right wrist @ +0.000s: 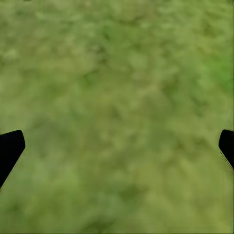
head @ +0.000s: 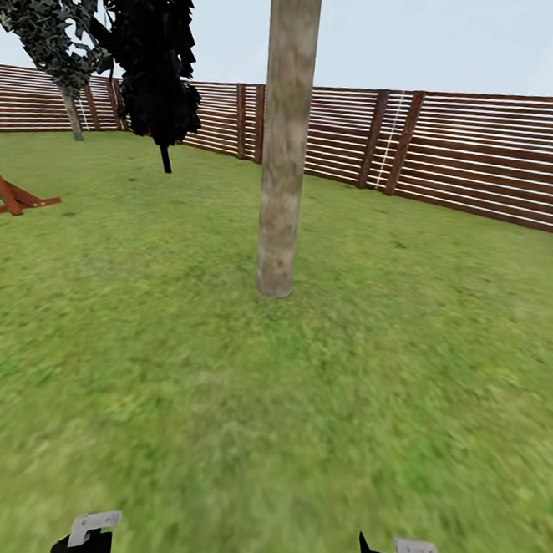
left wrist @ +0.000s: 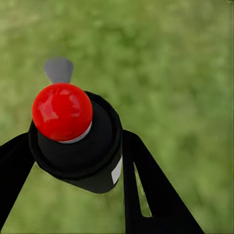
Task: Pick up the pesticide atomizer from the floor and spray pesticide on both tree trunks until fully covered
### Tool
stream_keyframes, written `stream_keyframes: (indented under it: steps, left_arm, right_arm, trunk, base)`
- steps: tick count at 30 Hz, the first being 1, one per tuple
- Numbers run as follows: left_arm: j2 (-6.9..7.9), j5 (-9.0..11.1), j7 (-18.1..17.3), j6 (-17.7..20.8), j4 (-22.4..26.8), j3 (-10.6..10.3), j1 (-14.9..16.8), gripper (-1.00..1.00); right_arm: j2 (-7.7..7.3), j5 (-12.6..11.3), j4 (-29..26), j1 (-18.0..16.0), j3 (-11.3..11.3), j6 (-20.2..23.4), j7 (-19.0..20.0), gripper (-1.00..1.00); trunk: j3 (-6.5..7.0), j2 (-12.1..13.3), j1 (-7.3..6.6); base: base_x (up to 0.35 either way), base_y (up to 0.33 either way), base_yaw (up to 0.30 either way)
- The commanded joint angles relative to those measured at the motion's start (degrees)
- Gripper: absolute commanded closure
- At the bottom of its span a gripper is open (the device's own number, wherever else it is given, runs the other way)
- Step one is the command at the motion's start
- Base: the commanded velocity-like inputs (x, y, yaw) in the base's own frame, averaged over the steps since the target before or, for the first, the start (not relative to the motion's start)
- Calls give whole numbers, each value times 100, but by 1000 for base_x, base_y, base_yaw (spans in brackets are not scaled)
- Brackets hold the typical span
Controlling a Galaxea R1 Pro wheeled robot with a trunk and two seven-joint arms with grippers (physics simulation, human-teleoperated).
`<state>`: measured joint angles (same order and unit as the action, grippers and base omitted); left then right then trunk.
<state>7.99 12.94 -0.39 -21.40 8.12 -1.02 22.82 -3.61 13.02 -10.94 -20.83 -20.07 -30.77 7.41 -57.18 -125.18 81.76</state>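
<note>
the left gripper [left wrist: 73, 165] is closed around the small dark atomizer bottle with red round top [left wrist: 62, 111]. the mottled beige-grey tree trunk [head: 285, 143] stands upright straight ahead, slightly nearer this arm. the right gripper [right wrist: 117, 146] is spread wide, empty.

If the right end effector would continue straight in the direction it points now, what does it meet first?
Most likely the lawn: past the open right end effector the right wrist view has grass and nothing in front of it. How far away is unclear.
</note>
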Motion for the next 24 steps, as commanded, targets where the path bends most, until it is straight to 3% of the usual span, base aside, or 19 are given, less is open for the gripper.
stream_keyframes:
  steps: [1, 24]
  left_arm:
    - [1, 32, -4, -18, -4, -12, 3, 100]
    - [25, 33, -7, -22, -4, -12, 3, 100]
  right_arm:
    - [1, 34, 5, -3, -50, -18, 33, -100]
    - [1, 25, 5, -5, -50, -26, 33, -100]
  trunk:
    - [-5, -2, 3]
    - [-5, -2, 3]
  base:
    - [339, 0, 0]
    - [339, 0, 0]
